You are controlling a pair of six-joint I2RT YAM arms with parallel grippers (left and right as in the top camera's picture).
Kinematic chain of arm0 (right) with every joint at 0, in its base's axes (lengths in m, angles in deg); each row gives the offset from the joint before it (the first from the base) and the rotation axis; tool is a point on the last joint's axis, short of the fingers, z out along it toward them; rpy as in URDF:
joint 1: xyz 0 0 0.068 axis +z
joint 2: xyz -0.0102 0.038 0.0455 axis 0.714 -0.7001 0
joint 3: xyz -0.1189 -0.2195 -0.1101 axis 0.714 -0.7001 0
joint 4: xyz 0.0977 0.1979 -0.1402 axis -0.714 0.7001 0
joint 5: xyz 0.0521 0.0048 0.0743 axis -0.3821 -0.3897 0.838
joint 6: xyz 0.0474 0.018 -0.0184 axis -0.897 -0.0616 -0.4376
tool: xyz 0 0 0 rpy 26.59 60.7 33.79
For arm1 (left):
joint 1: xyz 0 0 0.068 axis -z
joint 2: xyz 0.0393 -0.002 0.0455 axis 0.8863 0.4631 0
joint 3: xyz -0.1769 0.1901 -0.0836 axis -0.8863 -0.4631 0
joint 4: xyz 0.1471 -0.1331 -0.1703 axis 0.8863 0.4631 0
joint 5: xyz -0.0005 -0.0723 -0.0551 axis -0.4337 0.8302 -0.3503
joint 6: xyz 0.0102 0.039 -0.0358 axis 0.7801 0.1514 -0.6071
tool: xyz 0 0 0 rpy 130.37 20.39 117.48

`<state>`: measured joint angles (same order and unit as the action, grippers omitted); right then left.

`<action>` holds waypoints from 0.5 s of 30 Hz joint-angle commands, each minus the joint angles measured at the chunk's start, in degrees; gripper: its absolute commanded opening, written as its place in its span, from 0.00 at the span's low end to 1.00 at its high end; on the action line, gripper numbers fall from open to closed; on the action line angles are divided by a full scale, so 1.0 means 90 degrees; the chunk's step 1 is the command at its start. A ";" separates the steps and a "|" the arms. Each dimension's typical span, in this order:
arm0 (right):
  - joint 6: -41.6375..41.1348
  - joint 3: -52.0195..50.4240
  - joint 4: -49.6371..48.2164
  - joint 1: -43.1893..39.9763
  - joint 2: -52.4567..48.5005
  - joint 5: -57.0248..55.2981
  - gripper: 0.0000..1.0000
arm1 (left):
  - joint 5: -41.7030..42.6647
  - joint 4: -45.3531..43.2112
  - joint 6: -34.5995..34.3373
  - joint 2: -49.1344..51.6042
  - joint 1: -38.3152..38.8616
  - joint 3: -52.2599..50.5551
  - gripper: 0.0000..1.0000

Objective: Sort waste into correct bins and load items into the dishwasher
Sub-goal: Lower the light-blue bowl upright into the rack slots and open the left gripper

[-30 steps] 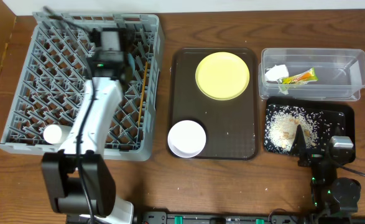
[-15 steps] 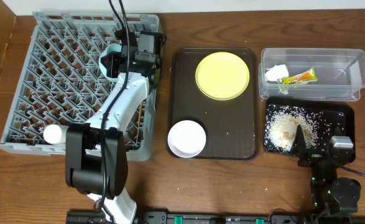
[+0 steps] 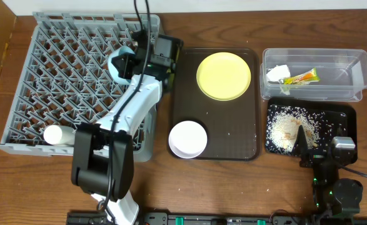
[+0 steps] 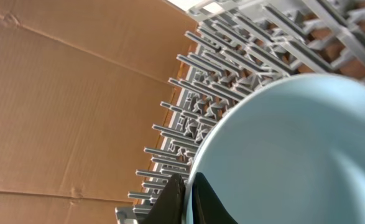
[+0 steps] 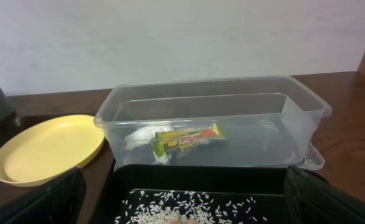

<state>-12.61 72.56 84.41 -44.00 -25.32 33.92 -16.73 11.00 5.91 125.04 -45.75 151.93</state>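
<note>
My left gripper (image 3: 135, 62) is shut on the rim of the light blue bowl (image 3: 120, 65) and holds it tilted above the right side of the grey dish rack (image 3: 58, 75). The left wrist view shows the jaws (image 4: 188, 200) pinching the bowl (image 4: 294, 155) over the rack pegs (image 4: 244, 56). A small white cup (image 3: 53, 134) lies in the rack's front left. The yellow plate (image 3: 224, 75) and white bowl (image 3: 188, 139) sit on the brown tray (image 3: 233, 134). My right gripper (image 5: 185, 199) is open and empty over the black tray (image 3: 339, 119) of rice crumbs (image 3: 288, 129). The chopsticks do not show.
The clear tub (image 3: 342, 75) at the back right holds the green-and-yellow wrapper (image 3: 301, 77) and crumpled white paper (image 3: 277, 73). The right wrist view shows the tub (image 5: 306, 106), wrapper (image 5: 188, 138) and plate (image 5: 45, 149). A cardboard wall (image 4: 64, 106) stands beyond the rack.
My left arm has swung to the right across the rack with the light blue bowl, now near the rack's right edge. The right arm has not moved.
</note>
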 commanded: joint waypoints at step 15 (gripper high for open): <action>-0.0027 -0.0007 0.0027 -0.0044 0.0032 0.0007 0.99 | -0.0719 -0.0634 0.0629 0.0289 -0.0024 -0.0017 0.08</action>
<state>-12.61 72.56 84.39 -44.00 -25.32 33.94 -21.40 6.41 8.89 126.85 -45.75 151.93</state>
